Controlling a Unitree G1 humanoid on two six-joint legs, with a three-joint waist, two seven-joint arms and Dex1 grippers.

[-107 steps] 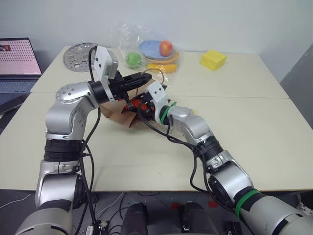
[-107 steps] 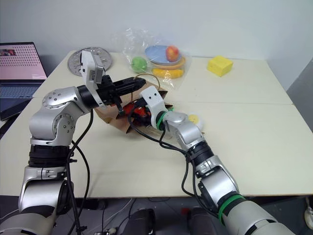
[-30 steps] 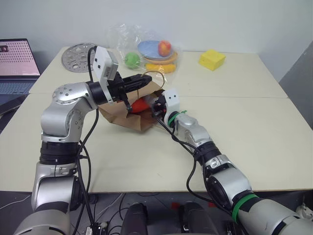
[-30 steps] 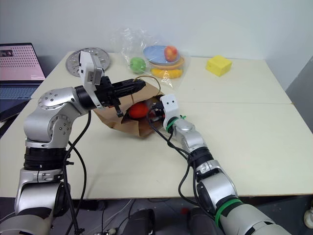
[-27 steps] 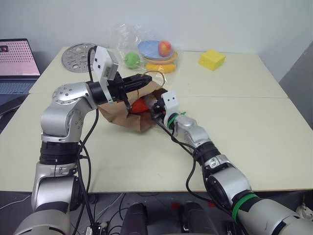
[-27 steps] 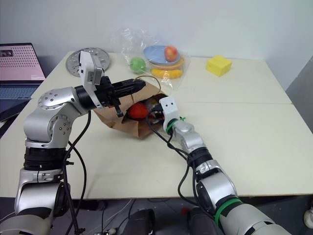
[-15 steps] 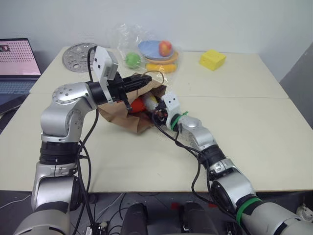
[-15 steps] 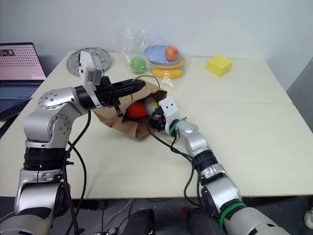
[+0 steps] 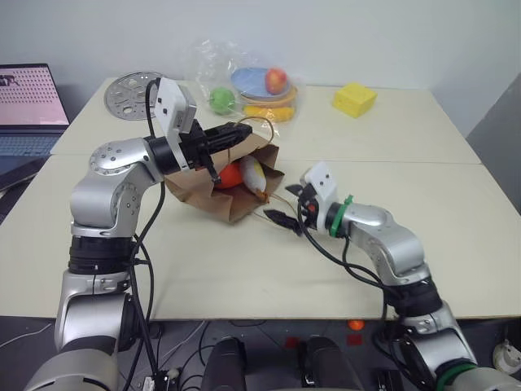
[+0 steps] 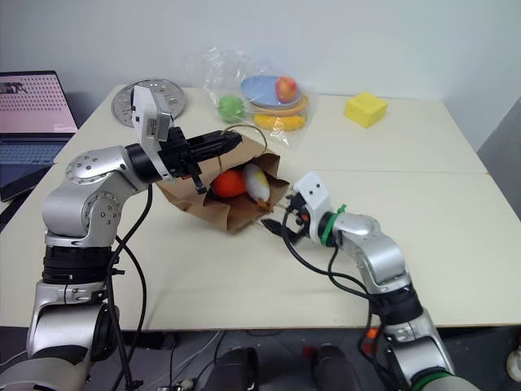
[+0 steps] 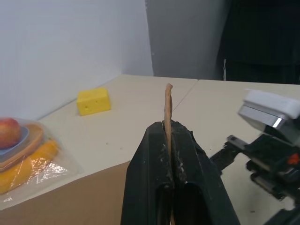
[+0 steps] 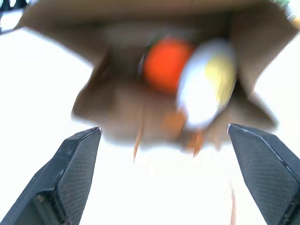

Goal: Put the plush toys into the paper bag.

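Right wrist view—paper bag [image 12: 117, 101] blurred—no print legible.

Matt brown paper bag [image 9: 213, 194] holds soft plush toys [image 9: 242, 173]; fruit lies under glossy clear plastic [image 9: 244, 81].

Two cream-topped tables [image 9: 391, 138] pushed together, seam running across mid-frame. Plain pale wall [image 9: 350, 32] along the top of the frame, no windows. Dark grey panel or wall section [image 9: 498, 134] at the right edge. Laptop [image 9: 28, 102] w/ pink screen at upper left, on a separate dark surface. Floor below the table's near edge is dark, w/ cables. Light is even and soft, w/ only faint shadows on the tabletop.
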